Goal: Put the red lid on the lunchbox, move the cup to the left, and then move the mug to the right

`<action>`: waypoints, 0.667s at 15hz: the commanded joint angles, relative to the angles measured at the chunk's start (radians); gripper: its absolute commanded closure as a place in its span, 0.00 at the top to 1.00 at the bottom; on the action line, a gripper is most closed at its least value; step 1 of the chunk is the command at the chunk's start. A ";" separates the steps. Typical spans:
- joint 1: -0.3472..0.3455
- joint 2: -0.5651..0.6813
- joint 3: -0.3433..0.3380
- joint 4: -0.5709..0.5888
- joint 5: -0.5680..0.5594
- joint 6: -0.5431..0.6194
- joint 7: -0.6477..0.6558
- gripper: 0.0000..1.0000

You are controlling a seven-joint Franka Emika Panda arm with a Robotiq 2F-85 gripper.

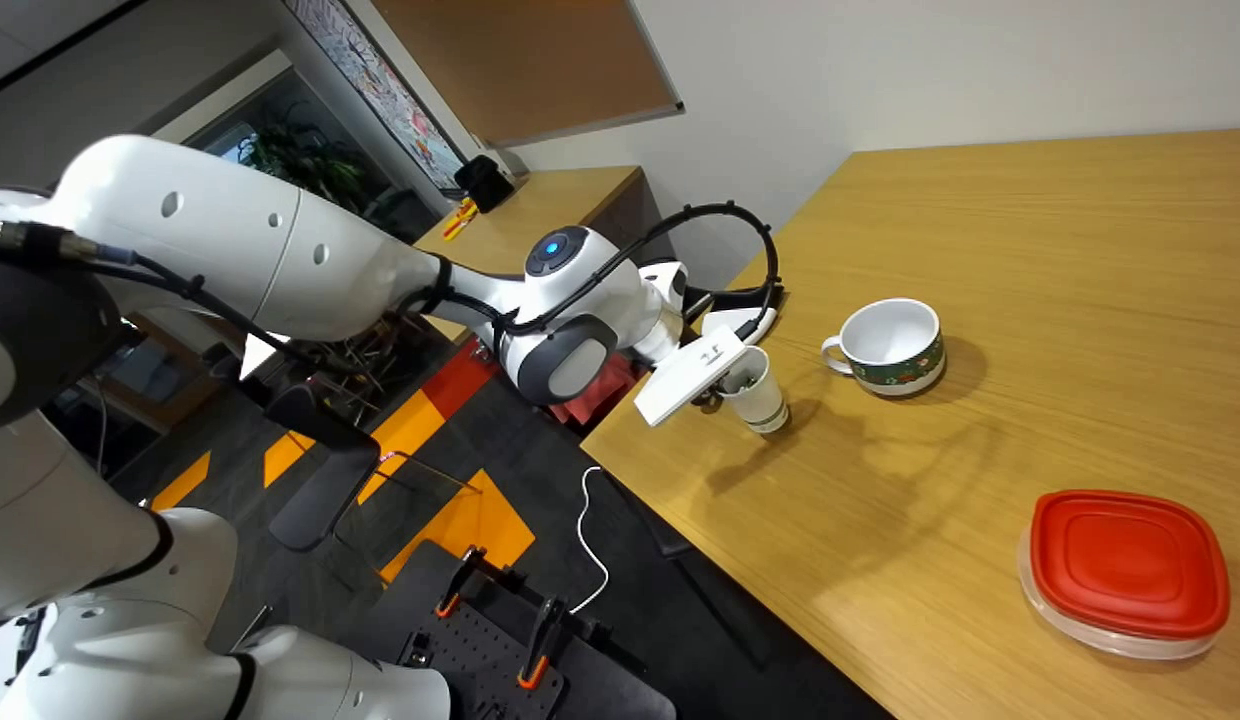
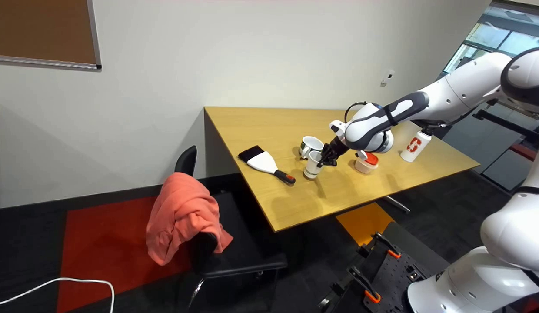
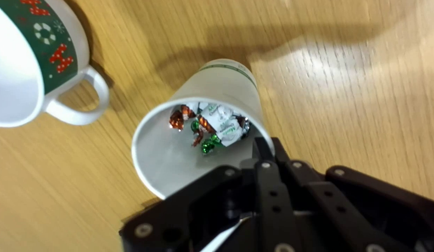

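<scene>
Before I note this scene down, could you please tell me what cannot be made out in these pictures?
Floor of the cup: hidden by wrapped sweets, in the wrist view.
Their finest print: too small, wrist view.
Rest of the mug: cut off by the left and top edges of the wrist view.
Inside of the lunchbox: covered by the red lid, in an exterior view.

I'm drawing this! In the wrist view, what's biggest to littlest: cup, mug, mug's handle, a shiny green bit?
Largest: cup and mug, order unsure because the mug is cut off
Next: mug's handle
Smallest: shiny green bit
</scene>
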 commanded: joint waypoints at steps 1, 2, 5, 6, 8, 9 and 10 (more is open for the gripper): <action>-0.048 -0.006 0.045 -0.020 0.038 0.023 -0.084 0.01; -0.045 -0.006 0.042 -0.019 0.039 0.020 -0.087 0.01; -0.036 0.003 0.029 -0.013 0.032 0.018 -0.087 0.01; -0.033 0.005 0.027 -0.013 0.030 0.017 -0.084 0.01; -0.032 0.011 0.026 -0.010 0.028 0.018 -0.084 0.28; -0.028 0.010 0.024 -0.011 0.027 0.017 -0.080 0.30; -0.029 0.010 0.025 -0.010 0.027 0.015 -0.080 0.36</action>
